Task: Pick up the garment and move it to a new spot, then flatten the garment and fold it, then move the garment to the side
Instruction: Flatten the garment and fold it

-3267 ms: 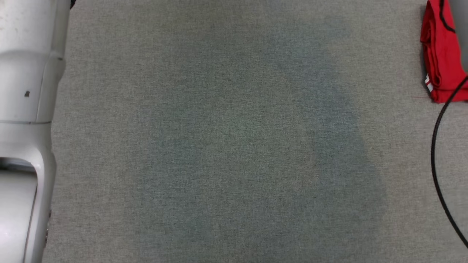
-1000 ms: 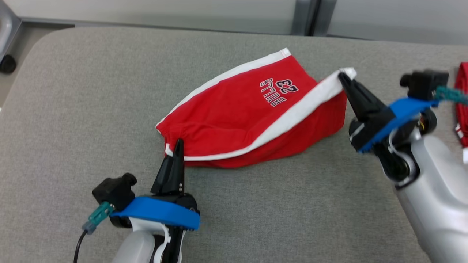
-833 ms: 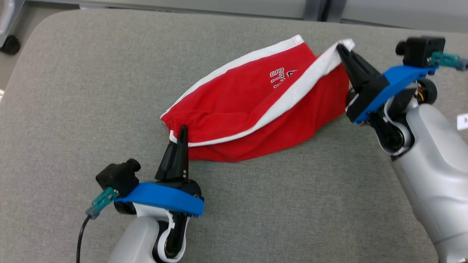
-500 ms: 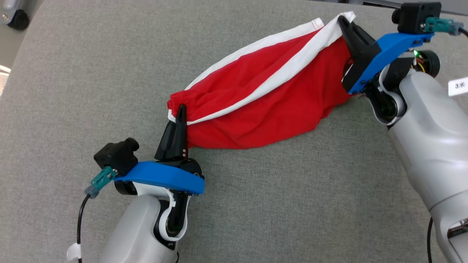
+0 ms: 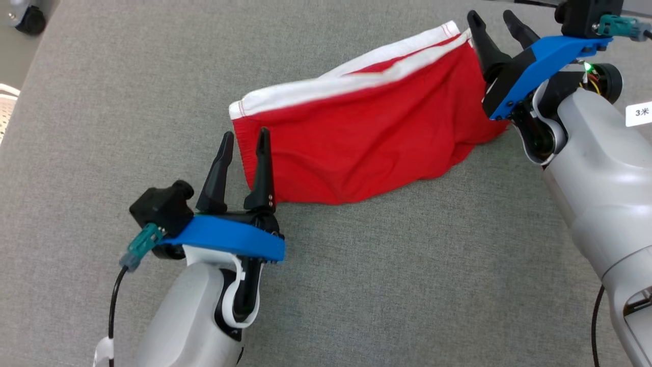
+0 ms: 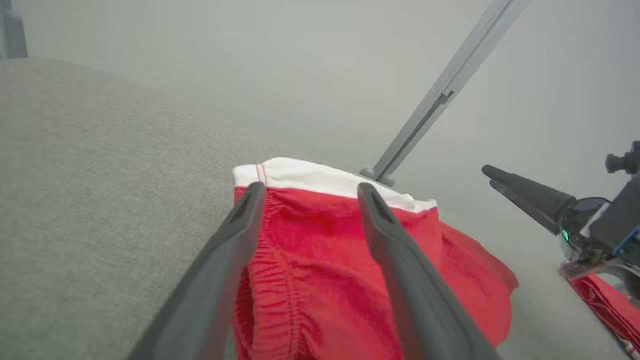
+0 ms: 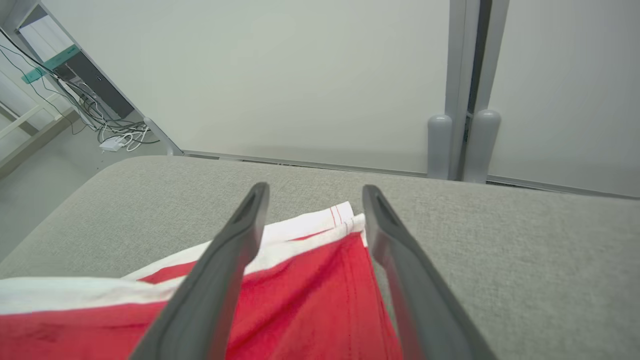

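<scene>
Shorts (image 5: pixel 367 148), red with a white band, lie on the grey table (image 5: pixel 127 76). Their long axis runs slantwise in the head view, from near left up to far right. The gathered waist is the near-left end and the hem corner the far-right end. The white band follows the far long edge, and the near long edge sags in loose folds.

At the waist end, the left gripper (image 5: pixel 246 135) has its fingers spread, with no cloth pinched between them. One finger lies over the waist edge and the other just off the shorts, above bare table. At the hem corner, the right gripper (image 5: pixel 490 15) is likewise spread and grips nothing, its tips pointing past that corner.

The left wrist view looks along the shorts (image 6: pixel 325 260) from the waist. It shows the elastic puckers between the left gripper's (image 6: pixel 310 187) fingers. It also shows the right gripper (image 6: pixel 492 175) from the side, beyond the far end of the shorts, and a second red cloth (image 6: pixel 600 300) beyond that end. Behind the shorts stands a grey post (image 6: pixel 440 100).

The right wrist view shows red stitching on the white hem corner of the shorts (image 7: pixel 310 295), which lies low between the right gripper's (image 7: pixel 312 192) fingers. Past the shorts it shows pale wall panels and a tangle of cables (image 7: pixel 115 135).

A white label (image 5: pixel 639 113) on the right arm is readable from the head view.
</scene>
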Robot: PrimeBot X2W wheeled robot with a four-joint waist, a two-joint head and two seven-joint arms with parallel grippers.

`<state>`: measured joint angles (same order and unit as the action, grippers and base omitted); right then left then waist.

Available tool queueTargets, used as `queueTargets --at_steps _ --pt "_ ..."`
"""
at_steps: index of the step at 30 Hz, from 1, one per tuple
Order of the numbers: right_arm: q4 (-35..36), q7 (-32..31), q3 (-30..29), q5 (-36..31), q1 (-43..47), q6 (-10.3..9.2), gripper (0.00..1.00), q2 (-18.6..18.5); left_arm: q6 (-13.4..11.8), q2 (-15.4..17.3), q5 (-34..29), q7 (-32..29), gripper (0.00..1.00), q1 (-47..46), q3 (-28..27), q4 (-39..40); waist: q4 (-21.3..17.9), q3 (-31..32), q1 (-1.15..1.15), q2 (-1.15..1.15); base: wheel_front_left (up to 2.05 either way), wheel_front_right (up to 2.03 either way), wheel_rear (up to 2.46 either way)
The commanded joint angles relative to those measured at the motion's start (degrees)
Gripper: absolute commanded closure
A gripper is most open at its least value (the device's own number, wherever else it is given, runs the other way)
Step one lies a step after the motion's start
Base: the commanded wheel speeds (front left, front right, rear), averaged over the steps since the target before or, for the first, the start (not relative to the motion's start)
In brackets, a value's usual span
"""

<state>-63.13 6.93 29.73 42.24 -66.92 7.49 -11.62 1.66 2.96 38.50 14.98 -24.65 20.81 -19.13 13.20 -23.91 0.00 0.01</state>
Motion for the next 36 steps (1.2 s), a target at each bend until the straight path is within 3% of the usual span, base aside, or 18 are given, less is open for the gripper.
queueTargets --at_steps 1,6,22,27,34,35,36 --pt "-0.41 0.53 0.50 0.93 0.36 0.02 0.00 -0.76 -0.27 -0.07 -1.46 0.23 0.00 1.33 -0.87 1.03 -0.09 0.50 0.00 -0.01 0.00 0.00 0.00" --pt "-0.41 0.71 3.75 2.07 2.76 0.01 0.00 -2.26 -1.23 -0.03 -7.23 0.25 0.00 5.69 -3.70 5.65 -0.01 2.26 0.00 -0.01 0.00 0.00 0.00" --pt "-2.92 -2.13 11.26 5.78 8.96 0.01 0.00 -9.40 -4.70 0.03 -25.96 0.25 0.00 19.69 -22.44 20.67 3.44 4.17 0.00 -0.01 0.00 0.00 0.00" --pt "-3.84 -2.79 12.78 6.26 9.28 0.01 0.00 -9.79 -5.37 -0.02 -30.35 0.25 0.00 22.70 -24.42 22.03 4.36 4.10 0.00 -0.01 0.00 0.00 0.00" --pt "-5.97 -5.87 14.61 7.12 9.91 0.01 0.00 -9.22 -5.24 -0.06 -31.93 0.25 0.00 24.29 -23.20 21.54 5.55 4.73 0.00 -0.01 0.00 0.00 0.00" --pt "-6.04 -6.60 14.97 7.37 10.19 0.01 0.08 -9.00 -5.30 -0.07 -31.87 0.25 0.00 24.28 -22.71 21.56 5.65 4.81 0.00 -0.01 0.00 0.00 0.00" --pt "-6.05 -7.24 15.29 7.55 10.31 0.01 0.56 -8.98 -5.30 -0.09 -32.01 0.25 0.00 24.25 -22.36 21.56 5.75 4.86 0.00 -0.01 0.00 0.00 0.00"
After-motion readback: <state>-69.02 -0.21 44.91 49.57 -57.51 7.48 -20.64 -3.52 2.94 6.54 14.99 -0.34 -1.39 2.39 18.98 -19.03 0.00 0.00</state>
